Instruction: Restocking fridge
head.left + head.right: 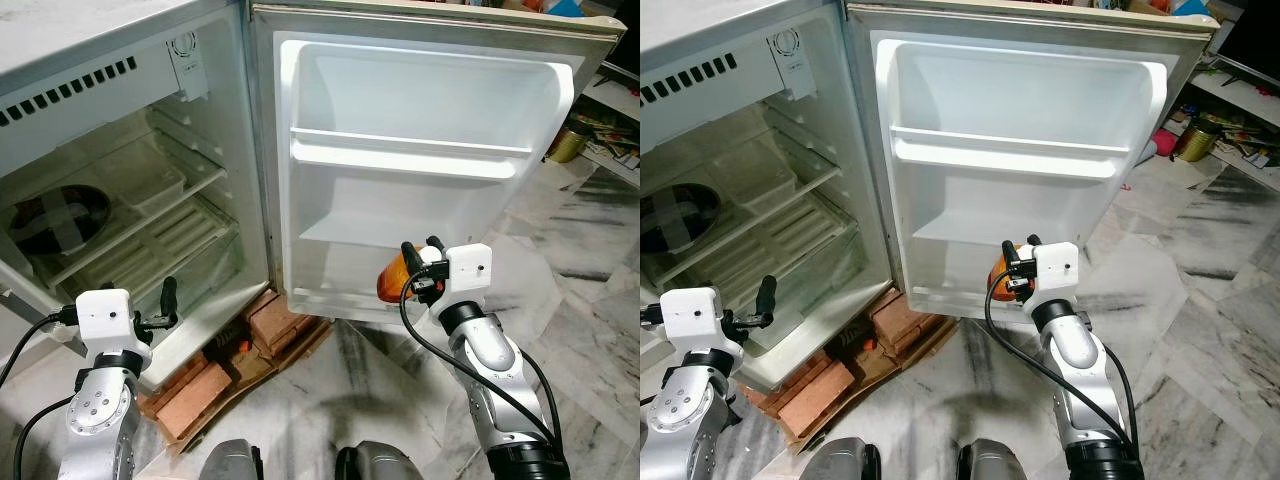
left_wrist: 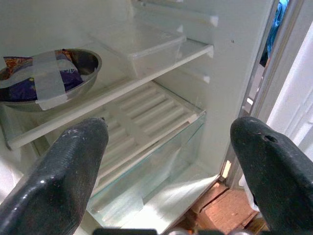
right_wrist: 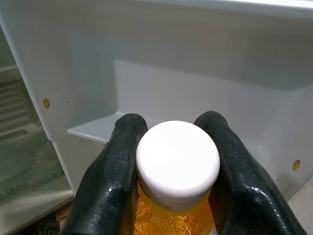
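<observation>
Right wrist view puts you just behind a bottle (image 3: 177,166) of orange liquid with a white cap, pinched at the neck between the two black fingers (image 3: 110,181) of the right gripper (image 1: 418,268). The cap faces back toward the wrist, so the bottle's long axis slants across the fingers and its base hangs down below them.

From the head views, the fridge stands open. The door swings out to the right, its inner side white and bare. An upper door shelf (image 1: 405,152) crosses it, and a lower door shelf (image 1: 345,235) sits beneath that. The bottle hangs just in front of the lower shelf, near its middle, not yet resting on anything.

The step in hand looks like placing the bottle into the door. Your next move likely calls for tipping it upright and easing it forward over the shelf lip before letting go.

On the left, the left gripper (image 1: 160,305) hovers with its fingers spread wide and holding nothing, facing the main compartment. Inside, a metal bowl (image 2: 46,76) with a taped-over packet sits on a middle shelf at the far left.
</observation>
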Available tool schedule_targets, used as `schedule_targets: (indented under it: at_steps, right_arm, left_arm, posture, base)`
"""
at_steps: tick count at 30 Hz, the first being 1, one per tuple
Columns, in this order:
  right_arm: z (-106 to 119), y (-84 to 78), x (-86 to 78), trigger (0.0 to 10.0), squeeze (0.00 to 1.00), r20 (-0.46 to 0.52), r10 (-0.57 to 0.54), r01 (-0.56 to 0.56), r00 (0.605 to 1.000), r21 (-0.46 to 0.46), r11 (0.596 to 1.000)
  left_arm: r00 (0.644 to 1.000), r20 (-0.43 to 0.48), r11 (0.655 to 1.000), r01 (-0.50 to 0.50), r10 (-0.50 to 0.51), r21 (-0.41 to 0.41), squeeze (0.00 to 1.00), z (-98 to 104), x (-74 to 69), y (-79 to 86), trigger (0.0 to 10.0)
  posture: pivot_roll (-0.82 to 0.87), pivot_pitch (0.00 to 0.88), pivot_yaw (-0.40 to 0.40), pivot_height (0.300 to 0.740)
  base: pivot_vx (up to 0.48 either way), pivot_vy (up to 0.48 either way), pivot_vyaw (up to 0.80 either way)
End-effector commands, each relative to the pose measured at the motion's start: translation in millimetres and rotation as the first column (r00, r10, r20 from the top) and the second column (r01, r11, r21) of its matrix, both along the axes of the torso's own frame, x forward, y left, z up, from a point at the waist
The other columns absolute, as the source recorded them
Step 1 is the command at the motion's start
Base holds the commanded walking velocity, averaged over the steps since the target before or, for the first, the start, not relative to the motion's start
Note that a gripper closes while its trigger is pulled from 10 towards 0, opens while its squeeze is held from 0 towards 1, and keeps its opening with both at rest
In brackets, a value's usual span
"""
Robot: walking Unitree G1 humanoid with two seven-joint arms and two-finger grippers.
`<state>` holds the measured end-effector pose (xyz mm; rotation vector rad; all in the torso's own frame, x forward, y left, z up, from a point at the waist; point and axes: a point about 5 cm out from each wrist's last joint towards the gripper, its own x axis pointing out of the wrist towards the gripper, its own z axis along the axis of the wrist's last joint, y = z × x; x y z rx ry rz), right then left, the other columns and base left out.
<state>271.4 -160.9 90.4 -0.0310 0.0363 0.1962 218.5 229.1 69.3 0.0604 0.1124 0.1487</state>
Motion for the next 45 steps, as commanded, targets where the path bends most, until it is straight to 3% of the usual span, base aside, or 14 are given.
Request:
schedule_targets:
  at_steps: [1,11,32,38,45]
  right_arm:
    - [3.2,-2.7,0.4,10.0,0.0,0.019,-0.009,0.009,1.0,-0.001,1.0]
    - [1.7,-3.0,1.3,10.0,0.0,0.017,-0.008,0.008,1.0,-0.004,1.0]
    - [-0.9,2.0,8.2,10.0,0.0,0.013,0.005,-0.005,1.0,-0.001,1.0]
    - [1.1,2.9,9.3,10.0,0.0,0.026,0.01,-0.01,1.0,-0.004,1.0]
    - [1.0,3.6,10.2,10.0,0.0,0.031,0.011,-0.011,0.999,-0.003,1.0]
  left_arm:
    - [1.0,-0.012,1.0,0.009,-0.009,0.001,0.0,-1.4,-1.8,-0.6,10.0]
    - [1.0,-0.026,1.0,0.007,-0.007,0.003,0.0,-3.5,-2.3,-1.1,10.0]
    - [1.0,-0.009,1.0,-0.008,0.008,0.018,0.0,0.1,1.6,3.7,10.0]
    - [1.0,-0.006,1.0,-0.004,0.004,0.017,0.0,0.7,3.5,2.6,10.0]
    - [1.0,-0.003,1.0,0.003,-0.003,0.018,0.0,0.8,5.4,1.1,10.0]
  posture:
    - [0.04,0.119,-0.061,0.718]
    - [0.04,0.119,-0.063,0.668]
    - [0.05,0.123,-0.068,0.668]
    - [0.05,0.124,-0.07,0.638]
    - [0.05,0.123,-0.067,0.633]
  base:
    - [0.0,0.0,0.0]
    - [0.0,0.0,0.0]
    - [0.0,0.0,0.0]
    - [0.0,0.0,0.0]
    - [0.0,0.0,0.0]
